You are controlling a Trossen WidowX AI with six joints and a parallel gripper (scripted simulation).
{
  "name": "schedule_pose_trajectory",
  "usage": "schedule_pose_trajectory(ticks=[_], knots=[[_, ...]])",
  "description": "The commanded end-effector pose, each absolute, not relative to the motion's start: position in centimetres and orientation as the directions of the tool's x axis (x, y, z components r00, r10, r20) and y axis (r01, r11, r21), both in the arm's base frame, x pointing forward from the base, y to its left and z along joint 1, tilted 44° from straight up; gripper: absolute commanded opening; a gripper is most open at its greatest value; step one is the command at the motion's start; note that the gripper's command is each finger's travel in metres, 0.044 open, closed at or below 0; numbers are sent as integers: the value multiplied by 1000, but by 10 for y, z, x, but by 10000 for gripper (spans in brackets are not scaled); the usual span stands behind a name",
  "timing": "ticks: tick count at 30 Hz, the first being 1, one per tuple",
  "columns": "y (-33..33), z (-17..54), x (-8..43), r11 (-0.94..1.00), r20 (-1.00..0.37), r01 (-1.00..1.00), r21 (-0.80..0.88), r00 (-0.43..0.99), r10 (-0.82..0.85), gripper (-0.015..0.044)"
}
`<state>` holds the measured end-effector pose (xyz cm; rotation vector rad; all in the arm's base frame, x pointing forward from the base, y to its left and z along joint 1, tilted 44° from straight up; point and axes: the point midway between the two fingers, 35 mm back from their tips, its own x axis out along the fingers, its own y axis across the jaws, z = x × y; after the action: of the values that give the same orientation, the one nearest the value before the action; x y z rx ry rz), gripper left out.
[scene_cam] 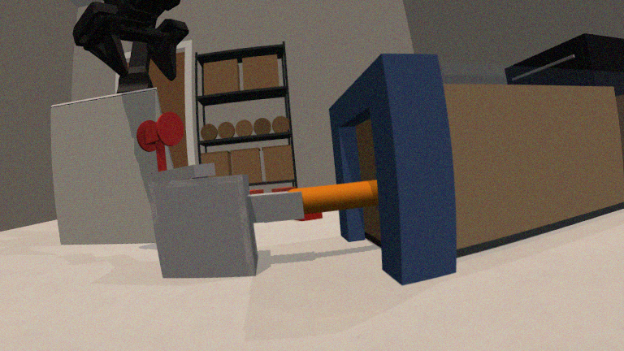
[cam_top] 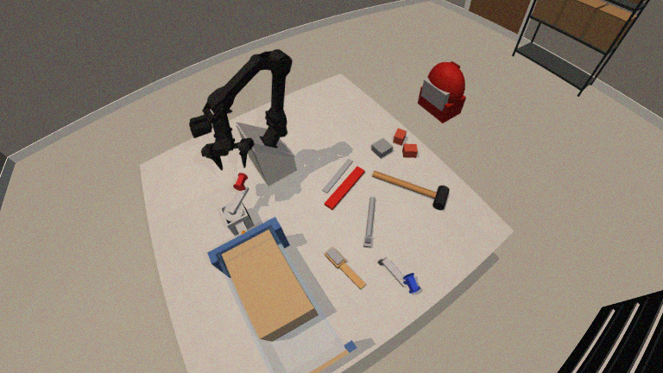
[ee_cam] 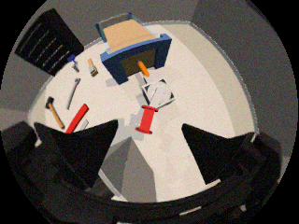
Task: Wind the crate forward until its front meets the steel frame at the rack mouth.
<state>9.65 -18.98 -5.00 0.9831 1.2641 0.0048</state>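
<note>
My gripper (cam_top: 233, 167) (scene_cam: 149, 77) (ee_cam: 151, 125) is open and empty, raised above the winch handle's red grip (cam_top: 240, 181) (scene_cam: 170, 128) (ee_cam: 147, 119). The handle's grey arm (cam_top: 240, 200) lies across the top of the grey winch (scene_cam: 205, 227). The key and hole are hidden. An orange strap (scene_cam: 340, 196) (ee_cam: 143, 68) runs from the winch through the blue steel frame (cam_top: 254, 233) (scene_cam: 416, 167) (ee_cam: 135, 49). The brown crate (cam_top: 268, 286) (scene_cam: 529, 153) (ee_cam: 126, 34) sits flat just behind the frame; whether its front touches is hidden.
A grey slanted block (cam_top: 276, 166) stands near the arm's base. Off to the side lie a red bar (cam_top: 344, 188), a mallet (cam_top: 406, 185), a wrench (cam_top: 370, 219), a brush (cam_top: 351, 275) and a blue-gripped handle (cam_top: 411, 282). Clear panels flank the crate.
</note>
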Motion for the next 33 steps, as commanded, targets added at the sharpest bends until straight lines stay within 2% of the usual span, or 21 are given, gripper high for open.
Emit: schedule_pose_trajectory(ticks=[1,6,15,23,33], knots=[[-198,-22,89,626,-797,493,604,358,486,440],[-208,-33,99,622,-795,497,606,338,504,440],[-255,-61,149,624,-772,501,599,157,616,440],[-268,-97,199,648,-742,506,569,-24,670,440],[-268,-100,204,651,-739,506,566,-39,673,440]])
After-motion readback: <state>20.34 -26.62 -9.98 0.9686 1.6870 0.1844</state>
